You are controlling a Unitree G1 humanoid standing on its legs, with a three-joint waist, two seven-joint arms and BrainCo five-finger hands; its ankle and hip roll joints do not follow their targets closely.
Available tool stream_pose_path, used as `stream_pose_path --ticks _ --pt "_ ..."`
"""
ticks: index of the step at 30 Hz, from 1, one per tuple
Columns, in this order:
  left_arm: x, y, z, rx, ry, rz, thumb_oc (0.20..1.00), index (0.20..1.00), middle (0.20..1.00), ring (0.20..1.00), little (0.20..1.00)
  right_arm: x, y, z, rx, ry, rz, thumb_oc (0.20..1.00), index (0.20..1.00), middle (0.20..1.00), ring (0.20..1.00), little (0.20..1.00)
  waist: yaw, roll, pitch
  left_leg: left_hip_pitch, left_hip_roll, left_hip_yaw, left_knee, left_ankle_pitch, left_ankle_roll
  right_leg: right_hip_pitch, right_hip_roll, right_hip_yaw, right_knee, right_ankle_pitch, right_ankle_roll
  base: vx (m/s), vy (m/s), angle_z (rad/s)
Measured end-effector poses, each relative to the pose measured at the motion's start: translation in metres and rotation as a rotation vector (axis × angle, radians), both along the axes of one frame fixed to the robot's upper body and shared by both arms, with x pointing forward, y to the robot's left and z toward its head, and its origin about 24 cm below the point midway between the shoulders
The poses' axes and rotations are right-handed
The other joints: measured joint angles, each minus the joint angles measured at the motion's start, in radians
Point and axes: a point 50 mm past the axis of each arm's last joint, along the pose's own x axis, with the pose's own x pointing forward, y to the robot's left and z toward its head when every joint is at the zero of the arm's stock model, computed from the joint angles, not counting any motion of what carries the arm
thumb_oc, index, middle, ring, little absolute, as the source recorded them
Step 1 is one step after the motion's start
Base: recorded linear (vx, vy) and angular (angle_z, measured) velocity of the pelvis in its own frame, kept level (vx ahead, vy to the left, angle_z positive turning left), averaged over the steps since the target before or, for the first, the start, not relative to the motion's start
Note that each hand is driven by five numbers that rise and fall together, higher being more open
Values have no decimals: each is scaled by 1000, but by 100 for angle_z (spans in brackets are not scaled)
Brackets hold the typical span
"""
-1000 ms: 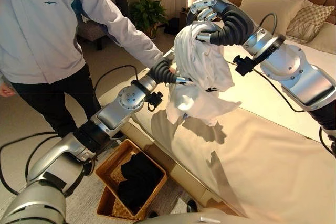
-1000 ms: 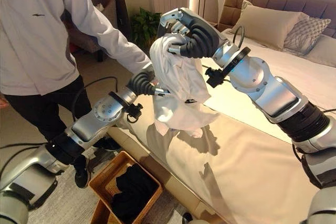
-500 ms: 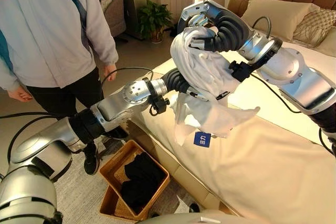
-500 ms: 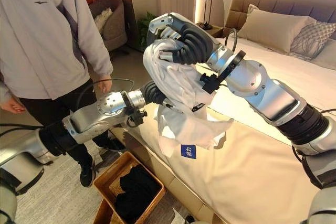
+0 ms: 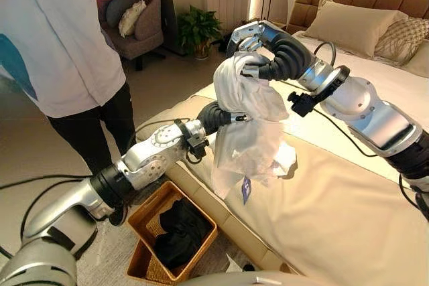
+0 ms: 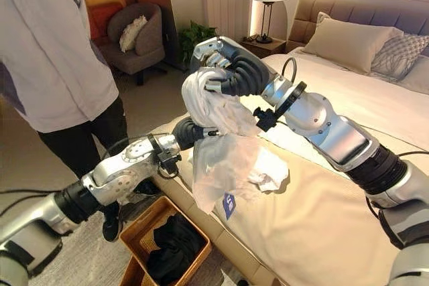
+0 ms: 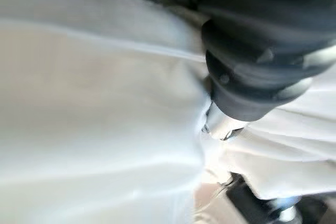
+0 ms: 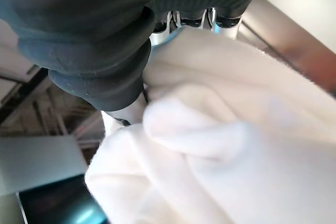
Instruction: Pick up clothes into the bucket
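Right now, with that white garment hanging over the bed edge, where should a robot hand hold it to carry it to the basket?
Keep hold of the bunched top of the white garment, where the right robot hand clamps it from above. The rest hangs loose with a blue tag low down, so a high grip should let it drop into the basket on the floor.

The white garment (image 5: pixel 249 132) now hangs lower — longer — and the person (image 5: pixel 60 51) has moved aside.

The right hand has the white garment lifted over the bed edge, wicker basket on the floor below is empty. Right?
Not empty. In the left eye view the wicker basket already holds dark clothing. The rest stands: the right hand holds the white garment up over the bed edge.
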Motion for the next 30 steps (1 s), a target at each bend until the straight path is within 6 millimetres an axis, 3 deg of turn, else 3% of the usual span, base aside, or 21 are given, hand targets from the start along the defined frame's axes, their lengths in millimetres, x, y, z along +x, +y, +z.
stream_pose_path --ticks 1,2,11,13,16,18,19,22,23,24,25,28,30 --pt "0 1 -2 -31 19 14 200 200 200 200 200 0 -1 -1 6 1 -6 664 664 664 664 664 0 -1 0 0 0 0 0 0 0 0 0 0 0 0 0 0 0 0" --pt "0 3 -7 -77 55 40 200 200 200 200 200 1 -3 -4 16 4 -16 1000 1000 1000 1000 1000 3 -1 0 -1 0 0 0 0 0 0 0 0 0 0 0 0 0 0" --pt "6 38 -33 -280 214 318 200 200 200 200 200 2 -27 -8 125 -5 -119 1000 1000 1000 1000 1000 4 -1 0 -2 1 -2 0 -2 2 0 0 -4 0 -4 4 1 1 1" --pt "7 51 -34 -325 214 393 200 200 200 200 200 3 -41 -14 189 13 -176 1000 1000 1000 1000 1000 5 -2 0 -3 1 -6 0 -2 2 1 -1 -9 0 -5 4 11 11 7" --pt "4 78 -36 -389 204 524 200 200 200 200 200 3 -69 -40 298 94 -293 1000 1000 1000 1000 1000 11 -7 1 -3 1 -8 0 -3 3 1 0 -11 -1 -8 2 3 2 1" --pt "2 89 -38 -383 181 585 200 200 200 200 200 2 -86 -64 359 174 -372 1000 1000 1000 1000 1000 17 -9 2 -5 1 -11 0 -3 3 0 0 -12 0 -11 6 -4 10 2" --pt "-1 100 -39 -365 155 643 200 200 200 200 200 -3 -106 -98 452 277 -474 1000 1000 1000 1000 1000 25 -17 5 -5 2 -12 0 -3 3 -3 1 -12 2 -14 4 0 0 0" --pt "-7 126 -39 -338 102 782 200 200 200 200 200 -20 -132 -163 467 512 -653 1000 1000 1000 1000 1000 30 -13 17 -24 -1 -24 0 -8 11 -20 -3 -18 11 -18 4 -22 9 6" --pt "-9 133 -37 -319 75 816 200 200 200 200 200 -26 -137 -177 489 555 -692 1000 1000 1000 1000 1000 31 -14 22 -26 -1 -25 0 -8 11 -24 -3 -20 14 -20 4 -38 10 11" --pt "-14 150 -34 -253 11 912 200 200 200 200 200 -47 -152 -221 479 686 -821 1000 1000 1000 1000 1000 30 -17 25 -34 -1 -26 0 -7 9 -31 -4 -24 17 -24 5 -43 8 10" --pt "-18 162 -31 -232 -23 973 200 200 200 200 200 -64 -162 -253 459 807 -923 1000 1000 1000 1000 1000 34 -20 35 -35 -1 -28 0 -5 5 -31 -4 -29 18 -25 5 -59 9 11" --pt "-30 190 -23 -121 -135 1160 200 200 200 200 200 -115 -173 -310 296 1024 -1089 1000 1000 1000 1000 1000 33 -10 84 -44 -6 -36 0 -4 5 -37 -11 -40 23 -29 9 -69 6 10" --pt "-34 196 -20 -91 -169 1215 200 200 200 200 200 -128 -171 -323 252 1077 -1114 1000 1000 1000 1000 1000 30 -11 101 -52 -8 -39 2 -4 5 -44 -13 -43 26 -29 10 -61 16 4"
